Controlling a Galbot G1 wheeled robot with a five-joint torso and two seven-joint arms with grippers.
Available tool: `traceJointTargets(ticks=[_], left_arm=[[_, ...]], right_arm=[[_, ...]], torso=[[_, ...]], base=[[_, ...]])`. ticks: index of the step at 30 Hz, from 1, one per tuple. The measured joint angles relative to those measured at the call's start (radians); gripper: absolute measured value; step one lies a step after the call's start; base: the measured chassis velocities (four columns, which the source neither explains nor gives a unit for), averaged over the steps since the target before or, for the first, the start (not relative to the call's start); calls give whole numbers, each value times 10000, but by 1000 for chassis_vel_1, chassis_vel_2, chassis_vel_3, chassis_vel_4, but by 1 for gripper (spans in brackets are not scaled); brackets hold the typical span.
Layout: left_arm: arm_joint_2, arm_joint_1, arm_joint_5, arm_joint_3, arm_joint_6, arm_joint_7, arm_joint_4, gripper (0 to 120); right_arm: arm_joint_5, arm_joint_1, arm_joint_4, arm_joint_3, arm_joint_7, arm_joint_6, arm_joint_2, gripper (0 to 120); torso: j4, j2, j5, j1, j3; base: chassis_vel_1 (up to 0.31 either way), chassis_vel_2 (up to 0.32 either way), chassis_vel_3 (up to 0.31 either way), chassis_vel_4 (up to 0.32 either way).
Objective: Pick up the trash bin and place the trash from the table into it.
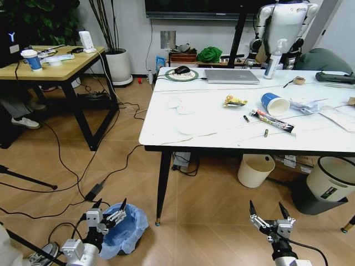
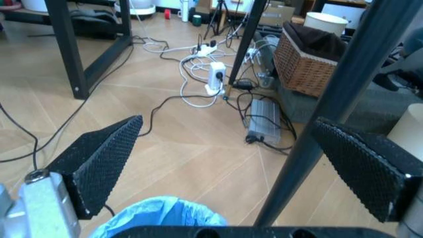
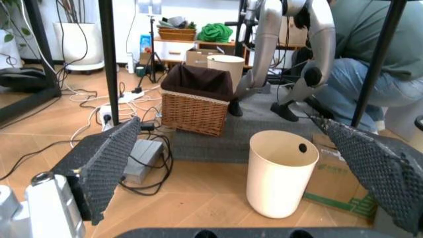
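The trash bin (image 1: 128,228), lined with a ruffled light blue bag, stands on the wooden floor near the table's front left leg. My left gripper (image 1: 111,206) hovers open just above its near rim; the left wrist view has the blue bag (image 2: 162,219) below the spread fingers (image 2: 99,158). On the white table (image 1: 188,130) lies trash: a blue paper cup (image 1: 274,103), a yellow wrapper (image 1: 234,101), a red-and-white tube (image 1: 272,121) and white tissues (image 1: 181,104). My right gripper (image 1: 266,208) is open low over the floor, empty.
Under the table stand a plain cream bin (image 1: 255,169) and a white bin with a black rim (image 1: 331,178). A black table leg (image 1: 162,183) rises beside the blue-lined bin. Cables run across the floor (image 1: 83,183). A wooden table (image 1: 52,65) is at left, a wicker basket (image 3: 197,101) behind.
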Motion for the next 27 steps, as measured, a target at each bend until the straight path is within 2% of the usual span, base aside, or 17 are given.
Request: traceJointTargets(ticks=[27], left_arm=[[-10,-69,66,85,45,-42,305,100]], right_arm=[[180,247,-200,33,-16,-10,-109,100]], torso=[[0,-1161,0,-446,-717]], base=[[0,0,0,0]])
